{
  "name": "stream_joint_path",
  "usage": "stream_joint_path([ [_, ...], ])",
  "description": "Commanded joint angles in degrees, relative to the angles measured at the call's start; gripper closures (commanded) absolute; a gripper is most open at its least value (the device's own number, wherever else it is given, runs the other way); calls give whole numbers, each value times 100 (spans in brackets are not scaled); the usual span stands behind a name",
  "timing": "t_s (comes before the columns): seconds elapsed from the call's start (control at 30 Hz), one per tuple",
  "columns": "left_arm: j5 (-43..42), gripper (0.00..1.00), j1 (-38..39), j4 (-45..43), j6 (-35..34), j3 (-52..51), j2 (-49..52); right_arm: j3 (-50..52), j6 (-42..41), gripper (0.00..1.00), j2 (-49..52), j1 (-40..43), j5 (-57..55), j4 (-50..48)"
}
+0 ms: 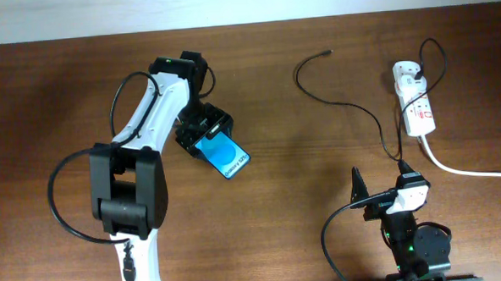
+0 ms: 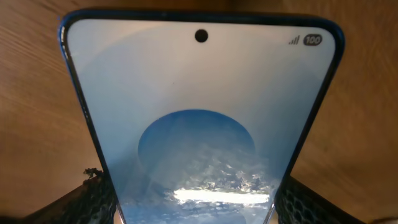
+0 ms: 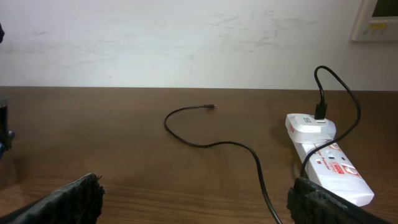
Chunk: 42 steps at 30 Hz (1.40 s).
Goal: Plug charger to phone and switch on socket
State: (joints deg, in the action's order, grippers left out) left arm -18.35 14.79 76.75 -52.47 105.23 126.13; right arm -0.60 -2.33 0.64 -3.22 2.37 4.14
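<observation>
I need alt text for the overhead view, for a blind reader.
The left gripper holds the phone, blue screen up, at a brown table. The black charger lies loose at right, its tip unplugged, leading to the white socket; the right gripper sits open nearby.

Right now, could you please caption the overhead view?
Left pincer holds the phone; the charger trails loose from the socket.

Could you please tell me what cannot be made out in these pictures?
Phone port: left wrist view, cut off by the bottom edge.
Socket switch position: too small overhead; right wrist view, near end behind a finger.
Charger tip: too small in both views.
</observation>
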Motion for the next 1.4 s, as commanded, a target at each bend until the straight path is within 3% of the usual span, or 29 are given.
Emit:
stream_joint_path([
  [0.0, -892, 37, 7, 55, 592, 140, 17, 28, 39, 2, -44, -48, -31, 35],
  [0.27, -2337, 38, 7, 256, 1325, 138, 17, 28, 39, 1, -44, -48, -31, 35],
  [0.5, -3036, 38, 7, 352, 1528, 138, 17, 28, -22, 2, -33, -52, 376, -7],
  [0.8, -3038, 37, 7, 393, 1528, 140, 17, 28, -3630, 2, -28, -52, 3270, -157],
  [0.87, -3038, 37, 7, 391, 1526, 140, 17, 28, -4061, 2, -28, -52, 3650, -151],
  [1.17, -3038, 37, 7, 389, 1526, 140, 17, -125, -3807, 2, 81, -52, 2061, -623],
  [1.3, -3058, 37, 7, 387, 1526, 140, 17, -1248, -3685, 2, 1078, -52, 1528, 280],
  [1.37, -3058, 37, 7, 382, 1526, 138, 17, -2264, -3390, 2, 2068, -55, 1534, 828],
])
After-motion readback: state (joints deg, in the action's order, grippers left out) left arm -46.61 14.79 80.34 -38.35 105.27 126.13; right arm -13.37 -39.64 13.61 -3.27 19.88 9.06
